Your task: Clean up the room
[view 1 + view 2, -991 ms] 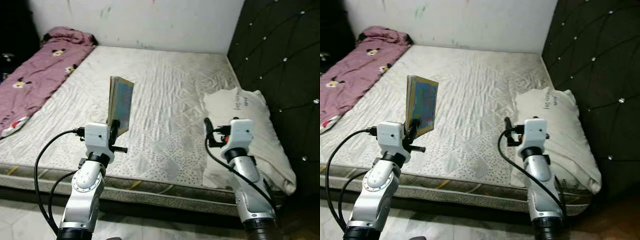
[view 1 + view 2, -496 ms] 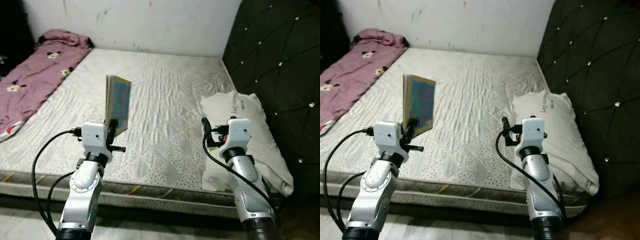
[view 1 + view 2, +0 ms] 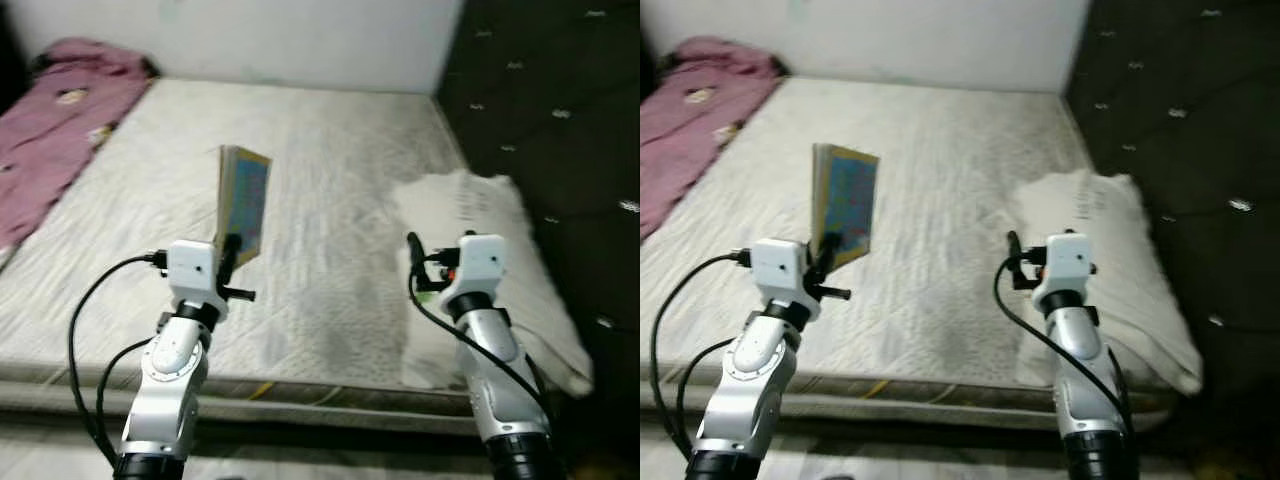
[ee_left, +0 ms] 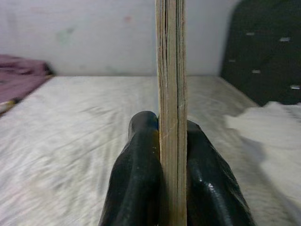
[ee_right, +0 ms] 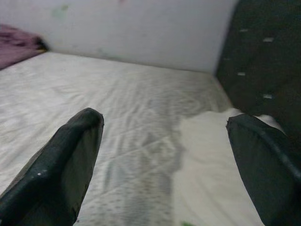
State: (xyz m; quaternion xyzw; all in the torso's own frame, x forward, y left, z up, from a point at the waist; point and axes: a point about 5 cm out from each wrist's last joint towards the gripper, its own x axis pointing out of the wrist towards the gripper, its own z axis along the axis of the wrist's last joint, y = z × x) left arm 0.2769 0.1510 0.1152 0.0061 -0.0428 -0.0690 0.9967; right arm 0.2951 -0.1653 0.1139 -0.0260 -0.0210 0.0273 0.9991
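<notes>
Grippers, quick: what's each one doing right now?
Left gripper: shut on the book, held upright above the bed.
Right gripper: open, holding nothing.

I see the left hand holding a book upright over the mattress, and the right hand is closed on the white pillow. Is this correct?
Not entirely. The left hand does hold the book upright over the mattress, but the right hand is open and holds nothing. The right wrist view shows its fingers spread wide, with the white pillow lying beyond them.

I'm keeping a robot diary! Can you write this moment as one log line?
left gripper: shut on book, upright over bed | right gripper: open, empty, near pillow | blanket: bed's left side
</notes>
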